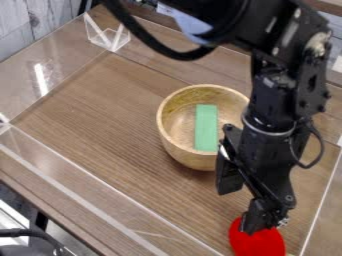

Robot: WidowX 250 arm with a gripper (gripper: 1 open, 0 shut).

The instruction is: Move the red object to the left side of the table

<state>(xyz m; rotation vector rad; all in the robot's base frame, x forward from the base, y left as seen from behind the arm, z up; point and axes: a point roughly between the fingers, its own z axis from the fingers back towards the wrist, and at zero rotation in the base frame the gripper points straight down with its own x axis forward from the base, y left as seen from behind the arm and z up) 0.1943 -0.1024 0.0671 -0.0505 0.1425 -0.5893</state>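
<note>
The red object (254, 241) lies on the table (107, 115) near the front right corner, its top partly hidden by a finger. My black gripper (250, 208) points straight down right above it, open, with one finger (230, 180) to the left and the other reaching down onto the red object's top edge. I cannot tell whether that finger touches it. Nothing is gripped.
A wooden bowl (175, 108) holding a flat green block (206, 127) stands just behind and left of the gripper. Low clear acrylic walls (47, 160) edge the table, and the right wall runs close to the red object. A small clear stand (107, 36) sits at the back left.
</note>
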